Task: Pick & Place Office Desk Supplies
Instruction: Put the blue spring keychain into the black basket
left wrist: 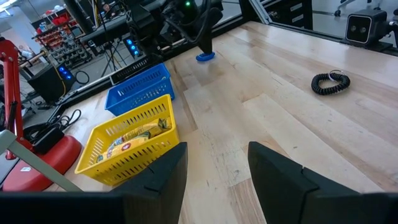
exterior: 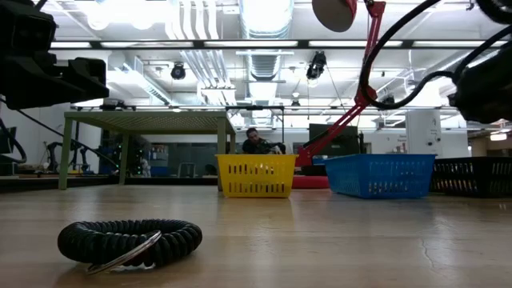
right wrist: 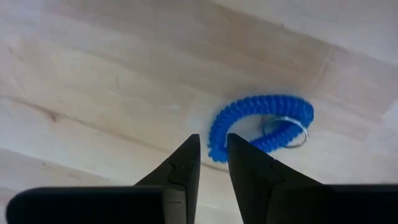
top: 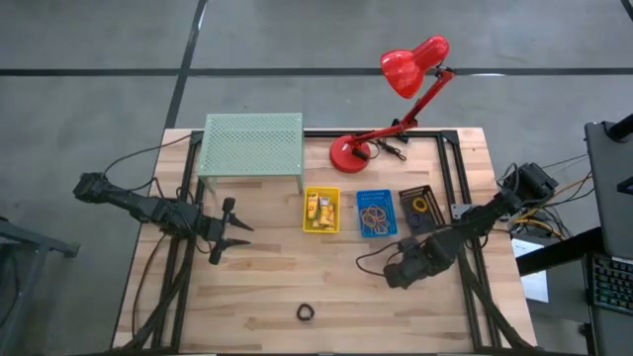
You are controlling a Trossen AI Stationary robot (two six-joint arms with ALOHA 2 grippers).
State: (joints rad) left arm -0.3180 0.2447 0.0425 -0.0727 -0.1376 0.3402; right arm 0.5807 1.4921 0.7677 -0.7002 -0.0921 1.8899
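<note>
High view, left to right: left gripper [top: 242,235] sits left of centre, arm reaching in from the frame's left edge, fingers spread apart with nothing between them, pointing right toward the baskets. Above it, pale green mesh shelf [top: 252,144] at upper left of the table [top: 267,297]. Black coiled ring [top: 307,313] lies alone at lower centre, well apart from both arms; in the low view it fills the lower left foreground [exterior: 128,240], keyring loop attached. Centre row: yellow basket [top: 320,211] with yellow packets [top: 318,211] inside, blue basket [top: 377,213] with thin band loops, black basket [top: 419,208] holding a yellow ring. Red desk lamp [top: 396,99] stands behind them, base at upper centre, head at upper right. Right gripper [top: 400,273] is low over the wood at lower right, arm slanting in from the right edge. Right wrist view: fingers a narrow gap apart, tips right at a blue coiled ring [right wrist: 261,127] lying flat on the table; cannot tell whether they pinch its coil.
</note>
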